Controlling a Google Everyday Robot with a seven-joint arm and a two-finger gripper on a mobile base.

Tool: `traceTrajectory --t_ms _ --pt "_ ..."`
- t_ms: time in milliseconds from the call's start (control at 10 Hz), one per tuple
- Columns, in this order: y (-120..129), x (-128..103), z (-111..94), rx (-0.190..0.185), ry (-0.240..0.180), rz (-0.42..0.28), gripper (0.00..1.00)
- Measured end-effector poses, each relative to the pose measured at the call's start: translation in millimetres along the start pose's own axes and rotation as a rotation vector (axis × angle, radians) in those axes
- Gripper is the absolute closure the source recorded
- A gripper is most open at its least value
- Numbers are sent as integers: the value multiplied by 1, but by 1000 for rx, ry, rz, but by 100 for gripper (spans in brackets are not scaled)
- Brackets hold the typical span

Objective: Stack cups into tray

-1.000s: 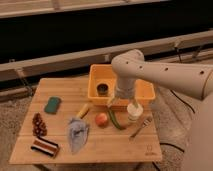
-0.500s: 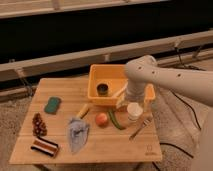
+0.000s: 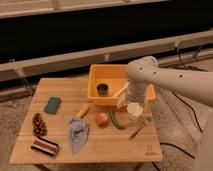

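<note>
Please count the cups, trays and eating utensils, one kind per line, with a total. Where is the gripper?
Trays: 1, yellow tray.
Cups: 2, dark cup in the tray, pale cup on the table.
Utensils: 2, fork, white spoon-like utensil.
Total: 5.
The gripper is just above the pale cup.

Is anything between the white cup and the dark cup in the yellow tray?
Only the tray, its front wall, and a pale utensil lying beside the dark cup. The gripper hangs just over the white cup.
</note>
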Motion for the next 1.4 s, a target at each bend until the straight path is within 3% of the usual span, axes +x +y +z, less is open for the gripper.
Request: traceTrajectory --t_ms 300,700,1400 --pt "-10 -6 9 4 29 24 20" --pt "-63 -18 40 4 86 117 20" --pt "-90 -31 74 4 136 216 20"
